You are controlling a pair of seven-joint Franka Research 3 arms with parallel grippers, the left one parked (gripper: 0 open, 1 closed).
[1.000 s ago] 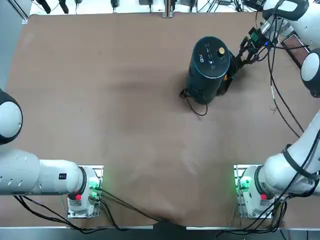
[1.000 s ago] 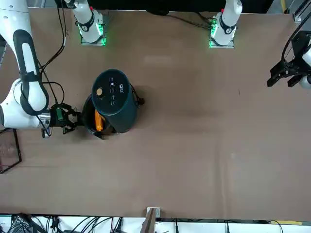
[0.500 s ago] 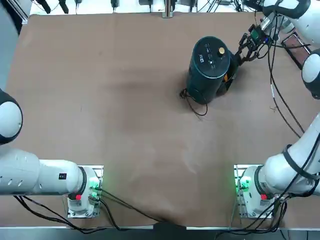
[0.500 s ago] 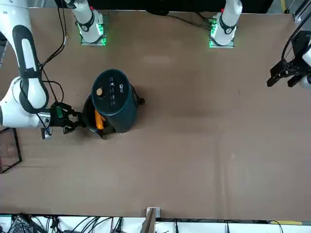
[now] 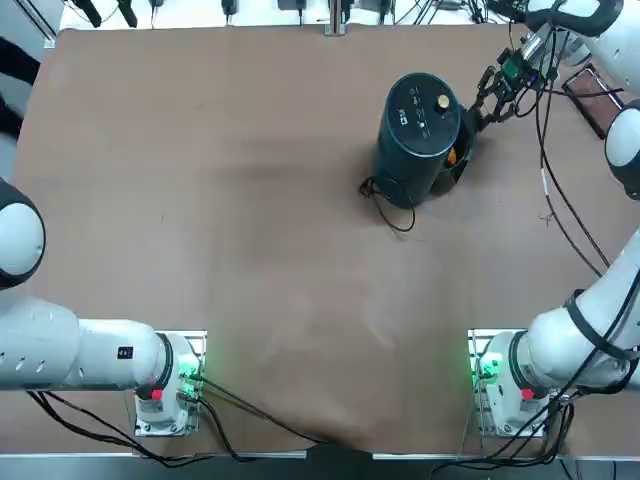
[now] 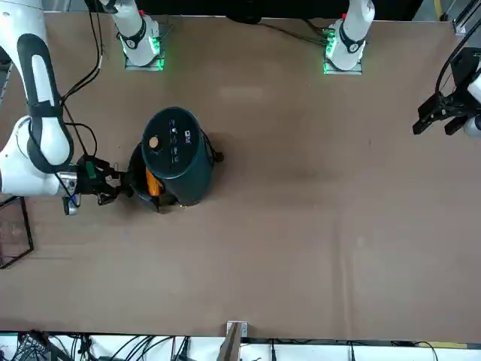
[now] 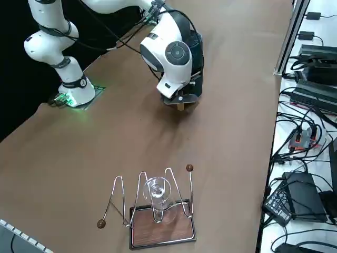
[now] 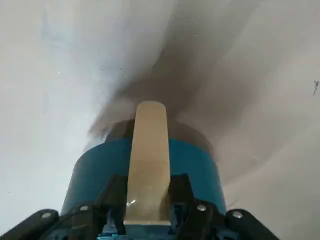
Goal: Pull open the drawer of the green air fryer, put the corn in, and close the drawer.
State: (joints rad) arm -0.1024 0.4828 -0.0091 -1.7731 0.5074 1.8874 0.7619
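I see the corn [image 6: 152, 183] lying in the drawer [image 6: 141, 184], which juts partly out of the green air fryer [image 5: 420, 135] on the table [image 5: 250, 200]. My right gripper [image 8: 146, 210] sits at the drawer's handle [image 8: 148, 160], fingers [image 8: 114, 197] clamped either side of it. A wire rack [image 7: 152, 203] holding a glass stands well away from the fingers.

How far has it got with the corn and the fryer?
Done: the drawer of the air fryer stands pulled out, and the corn lies inside it. In hand: the right gripper is at the drawer's front, closed around its pale handle. Left: pushing the drawer fully in, since the corn shows in the open part, then letting go.
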